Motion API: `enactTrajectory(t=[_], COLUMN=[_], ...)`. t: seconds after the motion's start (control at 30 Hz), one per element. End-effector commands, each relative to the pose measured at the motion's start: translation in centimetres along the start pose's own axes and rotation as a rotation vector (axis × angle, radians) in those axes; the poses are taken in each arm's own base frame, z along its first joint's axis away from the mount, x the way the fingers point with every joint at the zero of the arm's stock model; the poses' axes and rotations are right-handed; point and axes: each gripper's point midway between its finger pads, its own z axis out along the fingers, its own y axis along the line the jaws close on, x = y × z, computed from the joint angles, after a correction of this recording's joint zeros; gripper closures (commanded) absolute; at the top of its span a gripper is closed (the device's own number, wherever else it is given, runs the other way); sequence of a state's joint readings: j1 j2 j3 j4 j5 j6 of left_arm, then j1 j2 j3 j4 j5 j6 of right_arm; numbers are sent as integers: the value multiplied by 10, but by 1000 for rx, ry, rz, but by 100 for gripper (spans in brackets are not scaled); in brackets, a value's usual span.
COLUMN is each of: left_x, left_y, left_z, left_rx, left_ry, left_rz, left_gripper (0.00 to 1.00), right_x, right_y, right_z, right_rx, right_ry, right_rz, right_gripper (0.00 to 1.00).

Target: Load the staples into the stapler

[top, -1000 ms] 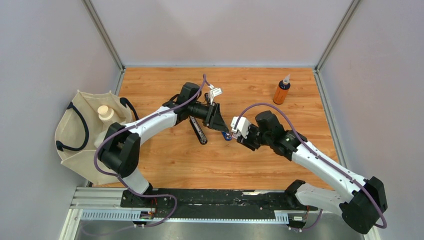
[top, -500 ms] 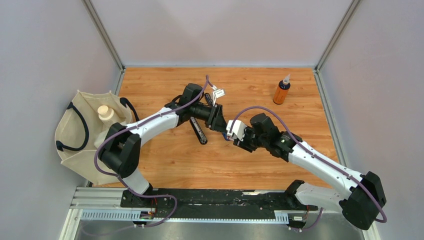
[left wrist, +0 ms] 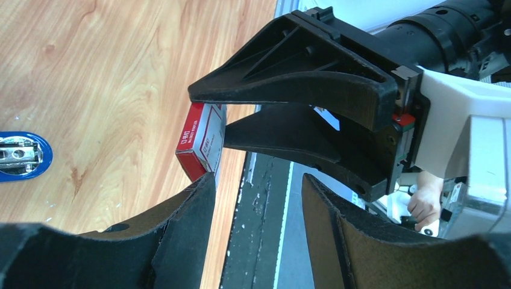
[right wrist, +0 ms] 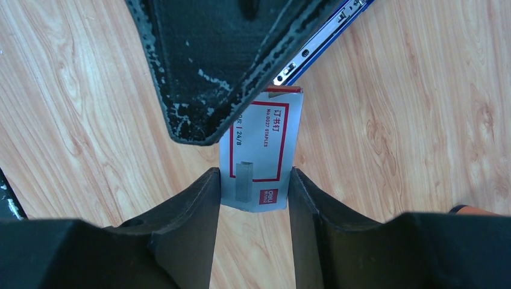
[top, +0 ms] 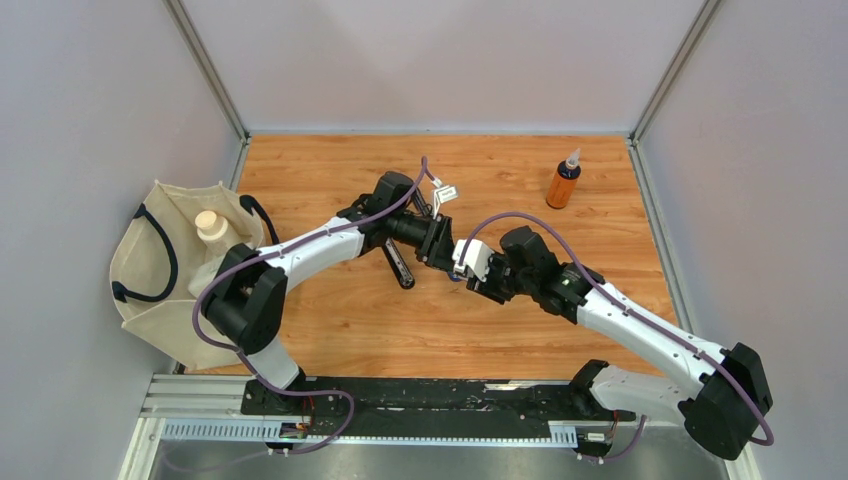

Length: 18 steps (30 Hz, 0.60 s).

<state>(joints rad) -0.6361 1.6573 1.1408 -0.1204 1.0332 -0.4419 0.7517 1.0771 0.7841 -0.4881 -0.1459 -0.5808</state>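
Now | right fingers (right wrist: pixel 181 235) clamped on staples box (right wrist: pixel 260 158) | left fingers (left wrist: pixel 181 232) parted, beside it

Two arms reach over one counter (top: pixel 340 320), each with one gripper, so two in all: the left gripper (left wrist: pixel 256 186) and the right gripper (right wrist: pixel 253 180). There is one box of staples (right wrist: pixel 265 150), white with a red label, and one blue stapler (left wrist: pixel 24 156). One black bar-shaped item (top: pixel 397 263) lies near the middle. One orange bottle (top: pixel 563 185) stands at the far right. One cream tote bag (top: pixel 150 320) sits at the left, with one white-capped bottle (top: pixel 208 226) in it.
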Motion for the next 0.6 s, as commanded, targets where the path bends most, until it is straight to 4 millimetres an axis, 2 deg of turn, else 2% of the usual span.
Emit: enactTrajectory(t=[0.0,0.57], left_x=[-4,-8], left_y=[0,0], left_z=[3,1], left_rx=[0,-24], left_ry=[2,-6], left_rz=[44,66], left_gripper=[37,37], right_x=[-16,-15], right_y=[-9,-7], right_z=[-5,-5], right_rx=[46,39], right_ry=[-63,-65], right_rz=[-23,-29], right_gripper=[55,56])
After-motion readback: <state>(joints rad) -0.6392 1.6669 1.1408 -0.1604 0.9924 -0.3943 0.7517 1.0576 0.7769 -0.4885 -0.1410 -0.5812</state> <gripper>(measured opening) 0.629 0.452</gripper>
